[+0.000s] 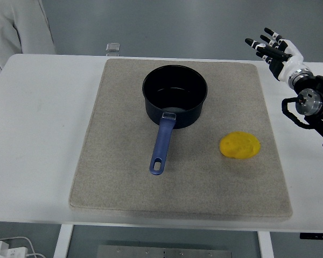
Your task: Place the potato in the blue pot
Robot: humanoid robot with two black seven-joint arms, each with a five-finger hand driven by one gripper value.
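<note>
- We see the potato [240,146] lying on the mat [118,177], right of the blue pot [175,95].
- Our right robot hand [273,50] hovers empty, fingers spread.

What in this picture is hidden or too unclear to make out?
- Left arm: outside the head view entirely.
- Right hand: its arm is cut off by the right edge.
- Person: only a sleeve shows at the top-left corner.
- Small object behind the mat: too small to identify.

Yellow potato [239,146], dark blue pot [175,97], beige mat [124,177], white table [37,134], seemingly plain.
</note>
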